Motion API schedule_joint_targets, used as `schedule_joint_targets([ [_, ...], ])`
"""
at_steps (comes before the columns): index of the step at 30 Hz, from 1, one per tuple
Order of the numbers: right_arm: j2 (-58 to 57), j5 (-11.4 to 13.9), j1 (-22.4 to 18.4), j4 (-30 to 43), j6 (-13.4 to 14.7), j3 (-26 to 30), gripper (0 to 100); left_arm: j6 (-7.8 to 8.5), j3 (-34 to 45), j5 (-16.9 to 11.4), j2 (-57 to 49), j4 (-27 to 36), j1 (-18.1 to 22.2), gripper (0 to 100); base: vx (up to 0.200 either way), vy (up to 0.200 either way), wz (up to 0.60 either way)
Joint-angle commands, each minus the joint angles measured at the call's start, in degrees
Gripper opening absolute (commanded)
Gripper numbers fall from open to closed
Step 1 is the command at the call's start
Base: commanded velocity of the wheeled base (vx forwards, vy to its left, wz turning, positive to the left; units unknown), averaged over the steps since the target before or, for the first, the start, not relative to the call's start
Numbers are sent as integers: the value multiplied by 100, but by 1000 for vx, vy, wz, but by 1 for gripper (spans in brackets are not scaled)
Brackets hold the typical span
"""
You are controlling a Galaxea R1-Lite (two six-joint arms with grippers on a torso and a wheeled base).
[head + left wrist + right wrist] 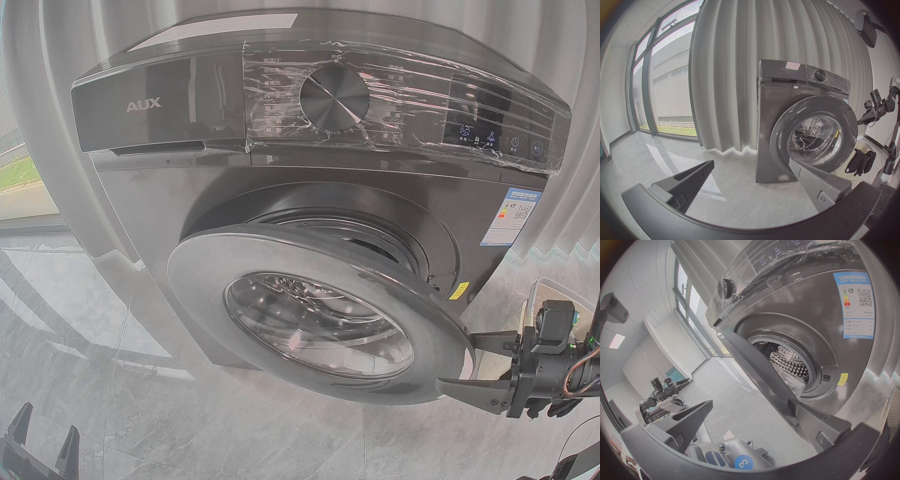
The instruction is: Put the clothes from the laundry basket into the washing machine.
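2 end effectors are showing: the left end effector (47, 431) is hanging open low over the floor (187, 425); the right end effector (465, 364), spread wide, is straddling the free edge of the half-open round door (312, 312) of the washing machine (156, 187), its glass facing out, drum (787, 362) behind.

Bright daylight, glossy glare, fisheye-warped edges

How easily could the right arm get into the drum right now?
Probably not yet: the partly open door stands across the drum, with the open right gripper at its rim. Swinging it wider should free the way.
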Motion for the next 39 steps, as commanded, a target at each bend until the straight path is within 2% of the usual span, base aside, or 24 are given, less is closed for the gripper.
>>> schedule_joint_targets([
  [1,-454,114,66,22,221,89,100,-2,101,1,-75,0,2,100,0,0,0],
  [3,-630,281,180,48,564,115,100,-2,101,1,-75,0,2,100,0,0,0],
  [4,-639,307,198,48,590,115,100,-2,101,1,-75,0,2,100,0,0,0],
  [5,-823,500,391,48,880,159,100,-2,101,1,-75,0,2,100,0,0,0],
  [6,-858,562,453,48,977,168,100,-2,101,1,-75,0,2,100,0,0,0],
  [11,-858,623,470,39,1065,203,100,-2,101,1,-75,0,2,100,0,0,0],
  [15,-806,659,470,39,1091,247,100,-2,101,-7,-75,0,2,100,0,0,0],
  [19,-551,588,365,-14,1074,203,100,-2,101,-7,-75,0,2,100,0,0,0],
  [22,-410,588,216,-22,1056,177,100,-2,101,1,-75,0,2,100,0,0,0],
  [24,-217,588,-48,-22,1021,142,100,-2,101,-7,-75,0,2,100,0,0,0],
  [30,12,579,-233,-22,1030,-17,100,-2,101,-7,-75,0,2,100,-33,0,0],
  [33,144,351,-294,-22,1021,-113,100,-10,101,-7,-75,0,2,100,-200,0,0],
  [35,258,131,-285,-22,907,-149,100,-10,101,-7,-75,0,2,100,-200,0,0],
  [39,416,-18,-303,-22,687,-166,100,-10,101,-7,-75,0,2,100,-150,0,0],
])
